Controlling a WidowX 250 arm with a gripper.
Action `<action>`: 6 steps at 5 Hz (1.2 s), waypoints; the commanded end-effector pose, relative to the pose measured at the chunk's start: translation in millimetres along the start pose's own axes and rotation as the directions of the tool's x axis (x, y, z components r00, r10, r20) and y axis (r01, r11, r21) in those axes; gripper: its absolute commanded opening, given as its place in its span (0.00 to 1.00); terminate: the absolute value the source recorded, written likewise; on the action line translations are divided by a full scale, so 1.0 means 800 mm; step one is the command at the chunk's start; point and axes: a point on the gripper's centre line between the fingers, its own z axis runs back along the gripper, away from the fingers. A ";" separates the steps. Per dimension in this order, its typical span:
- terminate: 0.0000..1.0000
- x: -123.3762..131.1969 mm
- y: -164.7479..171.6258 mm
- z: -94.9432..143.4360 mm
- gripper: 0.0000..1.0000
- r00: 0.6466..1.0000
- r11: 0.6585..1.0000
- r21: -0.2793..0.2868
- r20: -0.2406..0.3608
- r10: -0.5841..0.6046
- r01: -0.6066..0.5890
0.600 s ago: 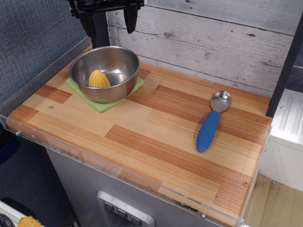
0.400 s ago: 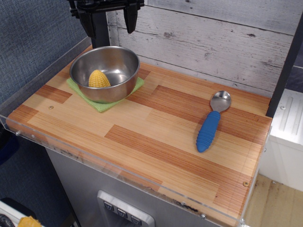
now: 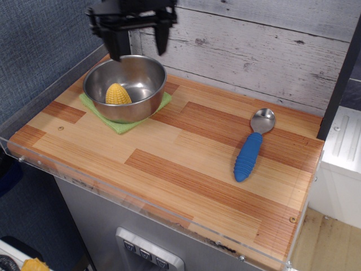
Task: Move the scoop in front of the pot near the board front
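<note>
The scoop [image 3: 251, 148] lies on the right side of the wooden board [image 3: 169, 164], its shiny bowl toward the back wall and its ribbed blue handle toward the front. The steel pot [image 3: 125, 86] stands at the back left of the board on a green cloth [image 3: 119, 125]. A yellow toy corn [image 3: 117, 94] sits inside the pot. My black gripper [image 3: 139, 46] hangs open and empty above the pot's far rim, far to the left of the scoop.
A whitewashed plank wall [image 3: 254, 45] runs along the back. Clear acrylic edging [image 3: 51, 84] borders the board's left and front. A white unit [image 3: 341, 152] stands off the right edge.
The gripper has moved a little lower and to the right, over the pot's back rim. The scoop, pot and corn have not moved.
</note>
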 end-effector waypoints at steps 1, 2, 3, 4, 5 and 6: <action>0.00 -0.075 -0.041 0.041 1.00 0.995 0.992 -0.080 0.052 -0.088 0.092; 0.00 -0.119 -0.052 0.034 1.00 0.990 0.986 -0.092 0.042 -0.135 0.139; 0.00 -0.137 -0.060 0.016 1.00 0.984 0.982 -0.075 0.042 -0.172 0.175; 0.00 -0.144 -0.076 -0.011 1.00 0.973 0.972 -0.067 0.056 -0.223 0.227; 0.00 -0.146 -0.102 -0.030 1.00 0.961 0.957 -0.089 0.063 -0.270 0.275; 0.00 -0.144 -0.123 -0.051 1.00 0.955 0.949 -0.111 0.054 -0.291 0.296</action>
